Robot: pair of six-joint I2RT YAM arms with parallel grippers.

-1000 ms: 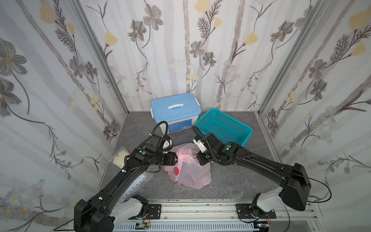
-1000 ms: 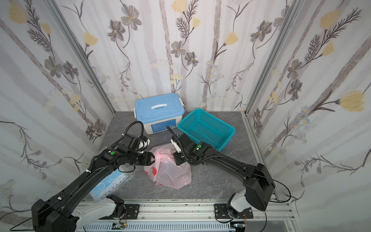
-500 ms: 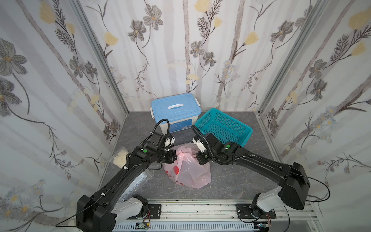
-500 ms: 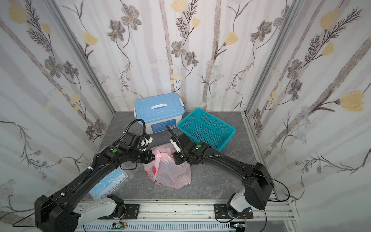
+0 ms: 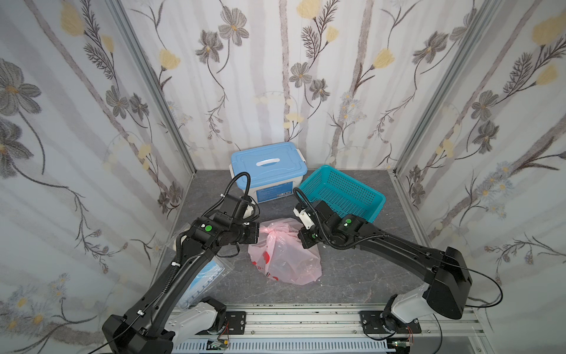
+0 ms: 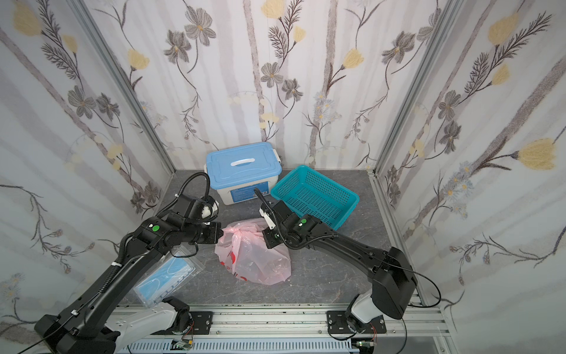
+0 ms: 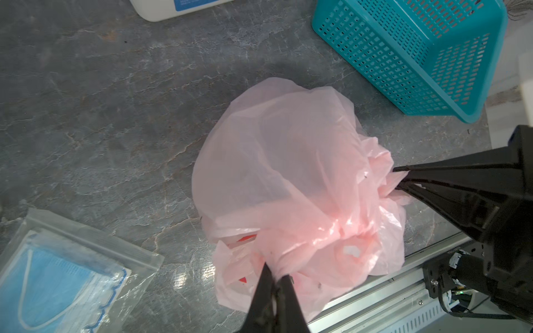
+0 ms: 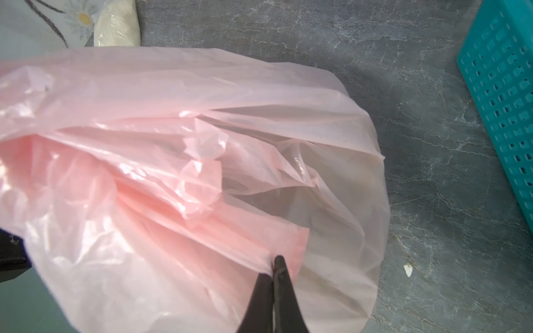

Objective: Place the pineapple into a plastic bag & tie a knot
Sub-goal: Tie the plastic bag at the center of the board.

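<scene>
**Knot formed, both ends gripped: task near its end**

The plastic bag [image 5: 284,260] lies bulging on the grey table [image 5: 352,285], between the two arms and in front of the teal basket [image 5: 343,193]. The pineapple is presumably inside, but the pink film hides it. The knot [image 5: 270,236] sits scrunched on the bag's top. Left gripper [image 7: 277,277]: fingers pressed together on a twisted strand of bag. Right gripper [image 8: 272,263]: fingers pinching a fold of film on the opposite side. Judged left to do: draw apart to cinch, check it holds, release.

Bulging pink plastic bag [image 5: 284,260] lies tied, scrunched knot [image 5: 270,234] on top.
</scene>
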